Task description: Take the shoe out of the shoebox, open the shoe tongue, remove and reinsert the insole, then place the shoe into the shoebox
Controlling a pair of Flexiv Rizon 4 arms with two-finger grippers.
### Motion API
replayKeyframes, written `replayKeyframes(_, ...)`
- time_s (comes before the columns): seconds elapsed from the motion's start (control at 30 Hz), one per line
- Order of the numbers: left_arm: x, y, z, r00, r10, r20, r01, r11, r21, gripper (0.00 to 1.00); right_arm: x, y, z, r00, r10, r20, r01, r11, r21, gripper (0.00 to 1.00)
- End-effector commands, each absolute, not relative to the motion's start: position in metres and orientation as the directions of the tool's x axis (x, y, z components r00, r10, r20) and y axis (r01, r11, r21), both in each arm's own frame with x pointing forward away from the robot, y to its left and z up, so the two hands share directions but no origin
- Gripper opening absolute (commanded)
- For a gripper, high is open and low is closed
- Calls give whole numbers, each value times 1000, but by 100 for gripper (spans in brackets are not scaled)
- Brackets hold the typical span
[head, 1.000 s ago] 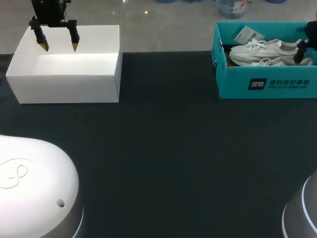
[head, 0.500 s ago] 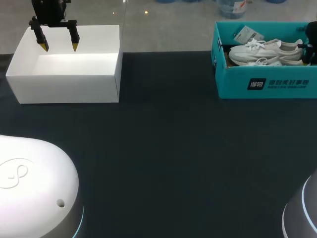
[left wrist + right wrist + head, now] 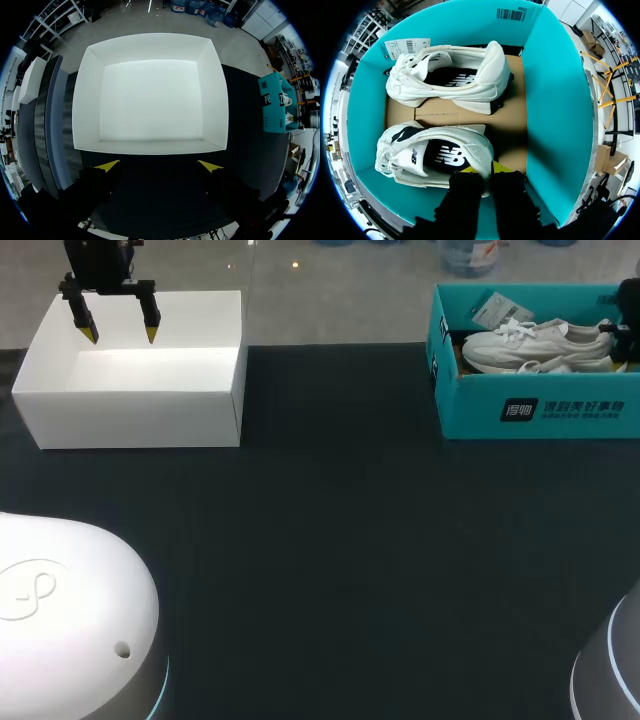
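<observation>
Two white shoes lie in the teal shoebox (image 3: 540, 410) at the table's far right. In the right wrist view the nearer shoe (image 3: 420, 155) lies on the cardboard floor, and the other shoe (image 3: 455, 75) lies beyond it, sole down. My right gripper (image 3: 486, 169) is shut on the nearer shoe's heel collar, one yellow tip inside the shoe and one outside. In the head view it (image 3: 622, 335) shows at the box's right end. My left gripper (image 3: 115, 332) hangs open over the white box (image 3: 130, 410), nothing between its fingers (image 3: 107, 166).
The white box (image 3: 150, 145) is open-topped and has nothing in it. A paper tag (image 3: 407, 47) lies against the teal wall (image 3: 555, 100) by the far shoe's toe. Dark table (image 3: 330, 560) stretches between the two boxes.
My right gripper's fingers have come together on the nearer shoe's heel. The left arm has not moved.
</observation>
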State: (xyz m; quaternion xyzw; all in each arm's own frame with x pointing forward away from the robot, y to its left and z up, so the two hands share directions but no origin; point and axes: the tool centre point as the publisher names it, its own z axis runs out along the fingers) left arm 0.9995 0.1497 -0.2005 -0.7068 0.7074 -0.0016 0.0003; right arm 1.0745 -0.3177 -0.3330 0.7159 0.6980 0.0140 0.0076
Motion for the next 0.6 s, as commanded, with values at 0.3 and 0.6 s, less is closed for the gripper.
replayKeyframes(0.3, 1000, 150, -200, 0, -1000, 1, -1000, 0, -1, 100, 1075, -323, -274, 71, 997, -22, 996, -70, 46, 0)
replayKeyframes(0.6, 1000, 150, -200, 0, -1000, 1, -1000, 0, -1, 100, 1090, -331, -204, 102, 993, -54, 990, -96, 100, 0)
